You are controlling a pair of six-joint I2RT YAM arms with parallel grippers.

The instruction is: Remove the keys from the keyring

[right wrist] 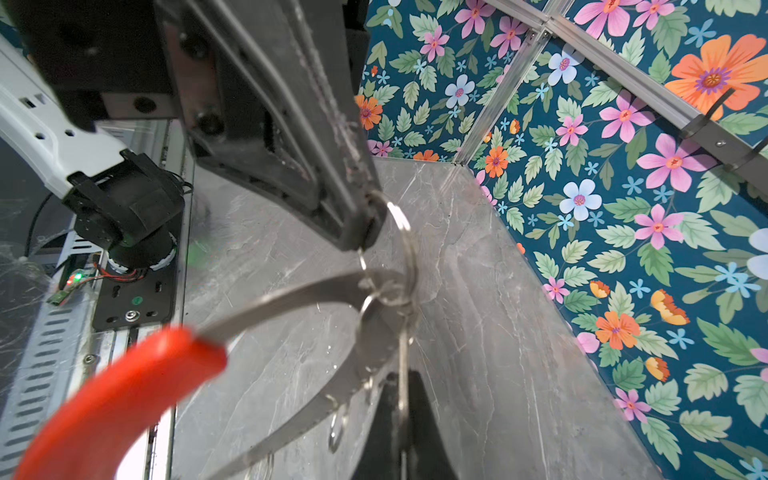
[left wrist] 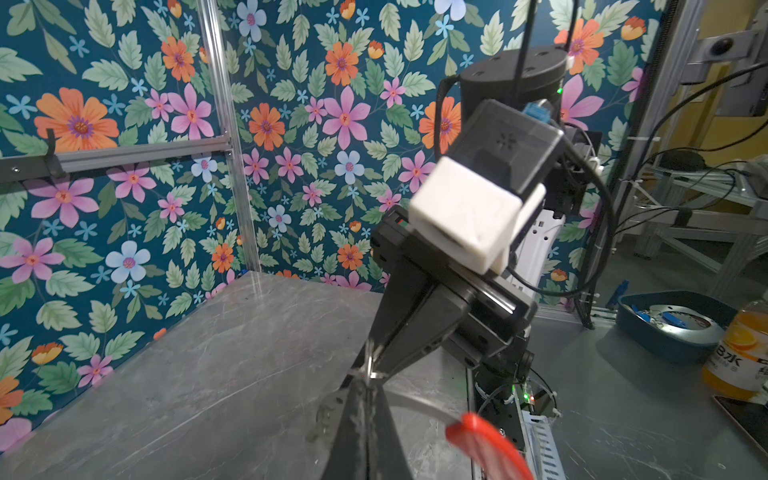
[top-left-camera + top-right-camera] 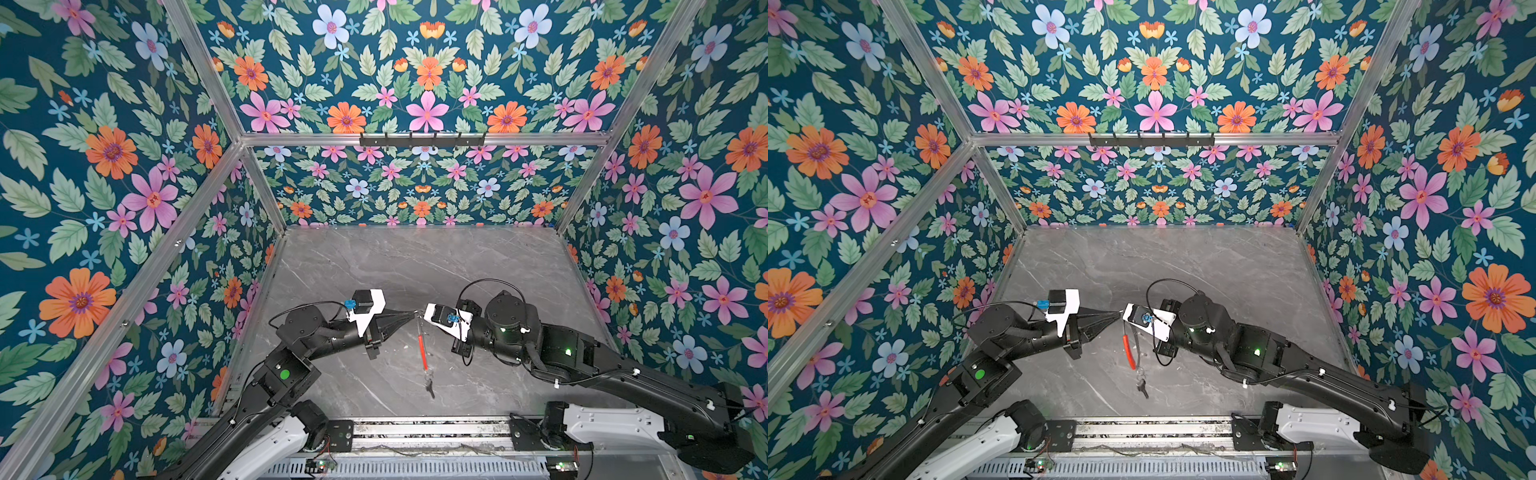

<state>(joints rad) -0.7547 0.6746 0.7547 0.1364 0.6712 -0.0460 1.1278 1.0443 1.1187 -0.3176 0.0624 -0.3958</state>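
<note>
Both top views show our two arms meeting tip to tip above the grey marble desk, roughly midway between its left and right edges and nearer the front edge than the back. Our left gripper points rightward, its dark fingers pressed together to a point; our right gripper faces it, mostly hidden under its white wrist camera housing in the top views. From the meeting point the keyring hangs down toward the front edge — a thin grey hoop seen nearly edge-on, with its red sleeve over one arc. At the hoop's low end the keys dangle as a small dark-headed cluster, well above the desk, not touching it. Right wrist view gives us the closest look: our left gripper's closed tips pinch a small split ring linked onto the hoop, and our right gripper's closed fingers clamp a narrow metal piece running up to that same junction. Left wrist view agrees — both sets of tips are shut and nearly touching, with small silvery rings between them and the hoop curving away to the blurred red sleeve.
</note>
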